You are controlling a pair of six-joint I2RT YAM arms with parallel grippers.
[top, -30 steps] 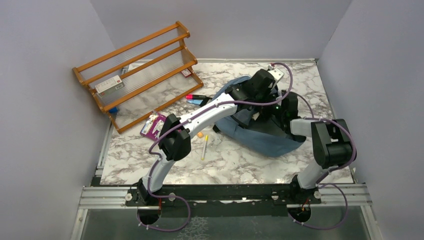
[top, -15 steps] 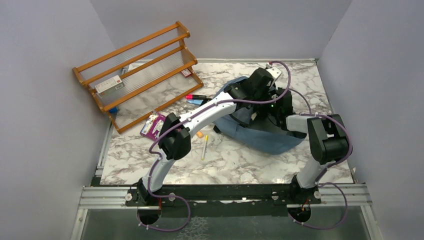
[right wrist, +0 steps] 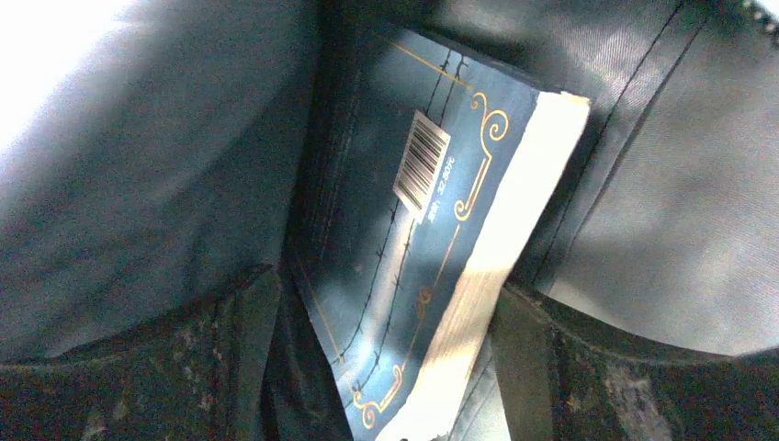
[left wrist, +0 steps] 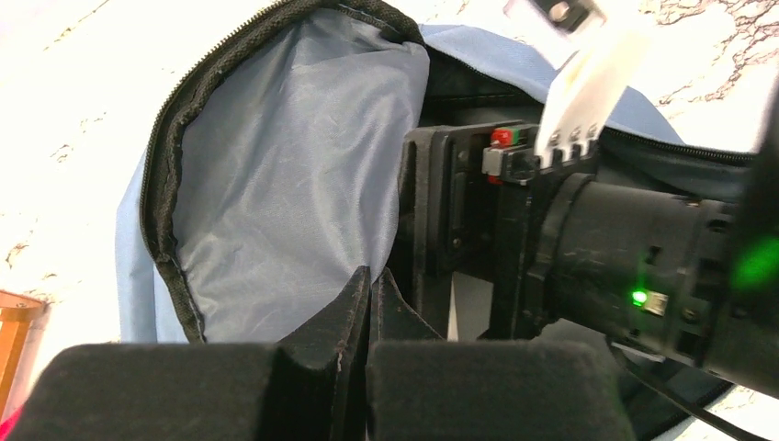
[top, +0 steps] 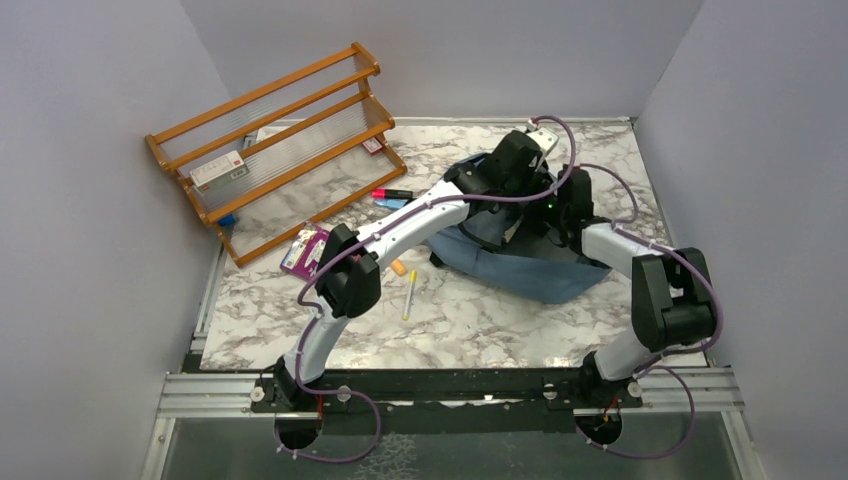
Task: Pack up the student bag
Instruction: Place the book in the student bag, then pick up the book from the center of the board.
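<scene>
The student bag [top: 545, 278], dusty blue with a black zipper, lies at the table's back right with its mouth held up. My left gripper [left wrist: 375, 276] is shut on the edge of the bag's pale grey lining [left wrist: 285, 184] and lifts the flap. My right gripper [right wrist: 383, 287] reaches inside the bag, its black body showing in the left wrist view [left wrist: 634, 266]. It is open, and its fingers [right wrist: 243, 349] stand on either side of a dark blue book [right wrist: 404, 220] with gold ornament and a barcode. The book stands on edge in the dark lining.
A wooden rack [top: 280, 150] leans at the back left with a white box [top: 217, 170] on it. On the marble top lie a purple packet [top: 307, 250], a yellow pen [top: 409, 295], a small orange piece [top: 399, 268] and a red marker [top: 390, 193].
My right gripper's jaws have spread wide and let go of the book inside the bag. The right arm's elbow has swung out to the right. The left gripper still holds the flap.
</scene>
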